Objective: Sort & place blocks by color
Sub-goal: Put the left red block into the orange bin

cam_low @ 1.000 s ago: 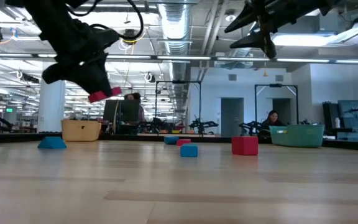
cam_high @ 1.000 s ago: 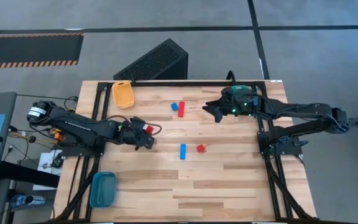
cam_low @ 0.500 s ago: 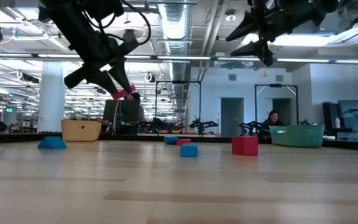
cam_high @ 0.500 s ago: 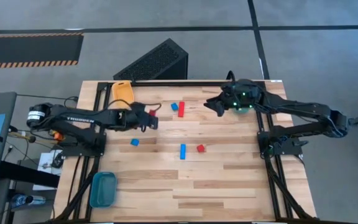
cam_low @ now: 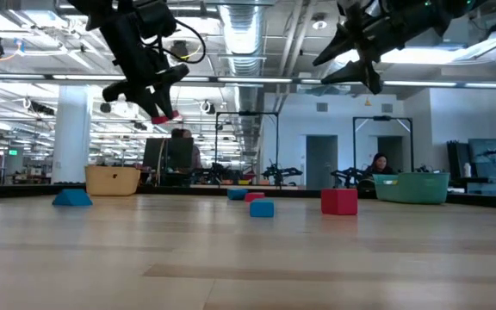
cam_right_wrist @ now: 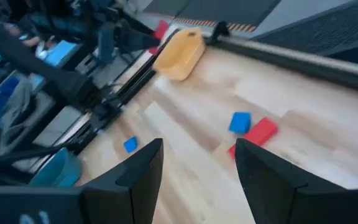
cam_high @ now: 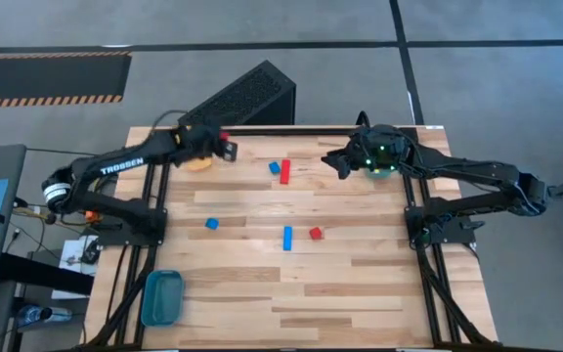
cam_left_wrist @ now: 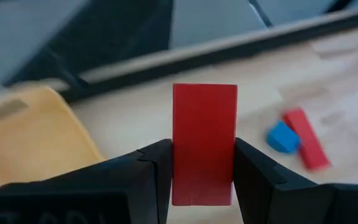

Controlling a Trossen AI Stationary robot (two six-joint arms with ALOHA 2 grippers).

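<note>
1. Since 1 s ago the left gripper [cam_high: 225, 147] swung from mid-table, left side, up to the far-left corner; it now hangs just beside/over the orange bin [cam_high: 199, 161], well above the tabletop per the low view. The small blue cube [cam_high: 211, 224] it was covering is back in sight. R arm barely shifted.
2. Left gripper: fingers partly closed, clamped on a red bar [cam_left_wrist: 204, 144] that stands upright between them; bin edge shows just next to it in the left wrist view.
3. Right gripper [cam_high: 341, 164]: fingers partly open, nothing between them; waits raised over the far-right part of the table.
4. Done so far: can't confirm any block inside a bin. The orange bin's inside is mostly hidden by the arm, and the teal bin [cam_high: 161, 297] at the near-left corner looks unfilled.
5. Left on the wood: blue cube [cam_high: 274, 167] touching a red bar [cam_high: 284, 172] at far centre; blue bar [cam_high: 287, 238] and red cube [cam_high: 315, 233] near each other mid-table; plus the small blue cube at left.
6. Judgement: early stage. Red bar seems about to go in the orange bin, with five blocks still to sort.
</note>
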